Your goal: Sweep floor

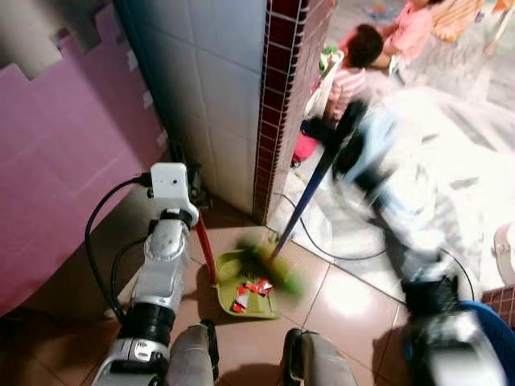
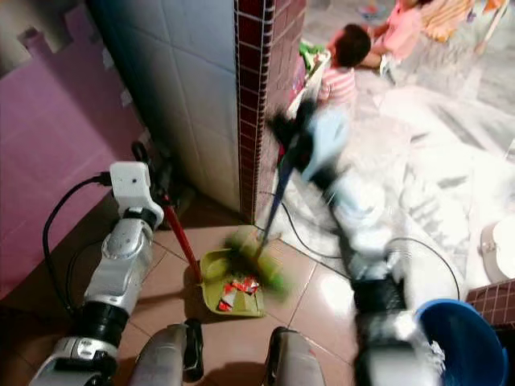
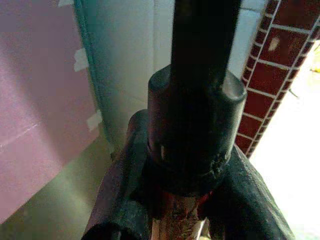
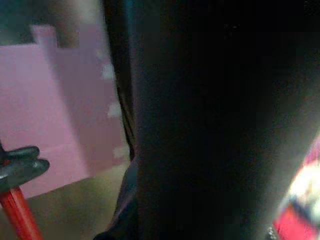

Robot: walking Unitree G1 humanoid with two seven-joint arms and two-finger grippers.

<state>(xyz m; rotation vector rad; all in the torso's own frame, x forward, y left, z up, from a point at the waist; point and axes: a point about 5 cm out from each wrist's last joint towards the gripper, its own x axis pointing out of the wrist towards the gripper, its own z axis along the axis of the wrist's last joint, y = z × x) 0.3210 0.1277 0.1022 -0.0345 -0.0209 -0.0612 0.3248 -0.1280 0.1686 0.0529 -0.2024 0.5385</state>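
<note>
Both claws are working at once. Left claw [image 1: 193, 211] is pinching the red metal handle [image 1: 206, 251] of the lime-green plastic dustpan [image 1: 251, 296], its black fingers [image 3: 125, 200] pressing in on the shaft from either side in the left wrist view; the pan is sitting on the brown tiled floor [image 1: 346, 310] below and just inward of that claw, with red-and-white scraps of wrapper [image 1: 251, 291] already lying in it. Right claw [image 1: 336, 137] is wrapping round the blue broom handle [image 1: 302, 205] high up, and the whole arm is blurring, so I cannot tell how tightly its fingers are closing. Down the shaft from it, the green broom head [image 1: 273, 269] is sitting at the pan's lip, touching or nearly so.

Risks, as I judge them: the swing is looking fast, and a hard stroke could be flicking the scraps back out over the pan's edge or knocking the pan askew in the left claw's grip. A black cable [image 1: 338, 256] is trailing across the floor just beyond the broom head and could be snagging the bristles. The red-brick tiled pillar corner [image 1: 282, 104] is standing close beside the broom shaft, so a wide sweep might be striking it. A person in a striped shirt [image 1: 354, 68] is sitting on the floor past the right claw, within the handle's line.
</note>
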